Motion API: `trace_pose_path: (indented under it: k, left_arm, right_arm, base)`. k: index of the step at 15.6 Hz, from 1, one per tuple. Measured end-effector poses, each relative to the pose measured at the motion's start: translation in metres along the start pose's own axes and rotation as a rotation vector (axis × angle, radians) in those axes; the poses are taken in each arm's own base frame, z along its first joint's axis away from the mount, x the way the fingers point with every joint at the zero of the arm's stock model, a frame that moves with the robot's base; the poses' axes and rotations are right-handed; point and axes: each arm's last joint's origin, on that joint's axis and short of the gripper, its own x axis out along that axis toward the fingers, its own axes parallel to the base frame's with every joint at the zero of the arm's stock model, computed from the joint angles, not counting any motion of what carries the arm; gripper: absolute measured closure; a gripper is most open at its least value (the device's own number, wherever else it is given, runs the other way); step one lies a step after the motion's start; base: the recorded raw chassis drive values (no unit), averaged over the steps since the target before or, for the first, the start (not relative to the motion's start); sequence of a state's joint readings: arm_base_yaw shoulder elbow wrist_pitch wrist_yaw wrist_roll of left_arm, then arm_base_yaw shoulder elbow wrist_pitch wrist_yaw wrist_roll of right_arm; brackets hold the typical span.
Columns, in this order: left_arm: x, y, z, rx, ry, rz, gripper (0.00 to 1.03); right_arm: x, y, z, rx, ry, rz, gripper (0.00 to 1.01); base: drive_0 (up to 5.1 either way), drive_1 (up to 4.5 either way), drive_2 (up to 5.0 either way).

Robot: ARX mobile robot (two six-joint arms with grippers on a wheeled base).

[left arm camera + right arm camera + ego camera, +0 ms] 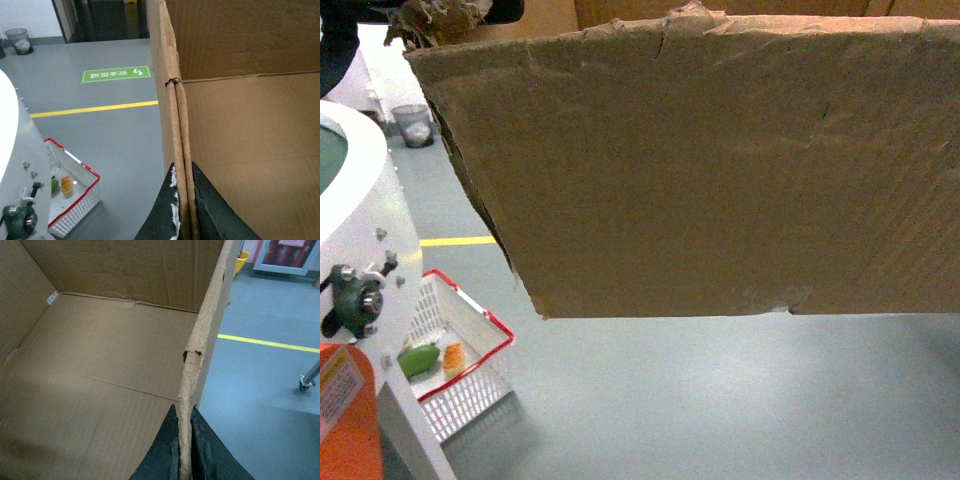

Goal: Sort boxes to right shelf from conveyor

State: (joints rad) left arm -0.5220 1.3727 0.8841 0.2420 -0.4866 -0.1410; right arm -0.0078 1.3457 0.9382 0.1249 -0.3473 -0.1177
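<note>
A grey floor (720, 400) fills the lower frame, crossed at left by a yellow line (95, 108). A green floor sign (116, 74) and a mesh waste bin (19, 40) sit upper left; a red-rimmed white basket (460, 350) stands lower left.

The box (720, 170) hangs up off the floor (720, 400), filling the upper middle and right of the head view. The left gripper (185, 220) has its jaws on either side of the box's left wall, the right gripper (184, 455) likewise on the right wall. Below and left of the box a basket (470, 370) sits on the floor beside the conveyor (350, 200). A bin (413, 125) stands far behind.
</note>
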Motion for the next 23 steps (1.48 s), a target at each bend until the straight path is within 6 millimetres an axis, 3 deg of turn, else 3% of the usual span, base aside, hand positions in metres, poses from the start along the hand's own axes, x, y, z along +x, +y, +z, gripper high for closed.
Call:
trace_pose_path:
  k: [23]
  left_arm:
    - [0.0000, 0.0000, -0.0002, 0.000, 0.001, 0.000, 1.01]
  right_arm:
    - [0.0001, 0.0000, -0.0001, 0.000, 0.000, 0.000, 0.99]
  base:
    - [-1.5, -1.50, -1.5]
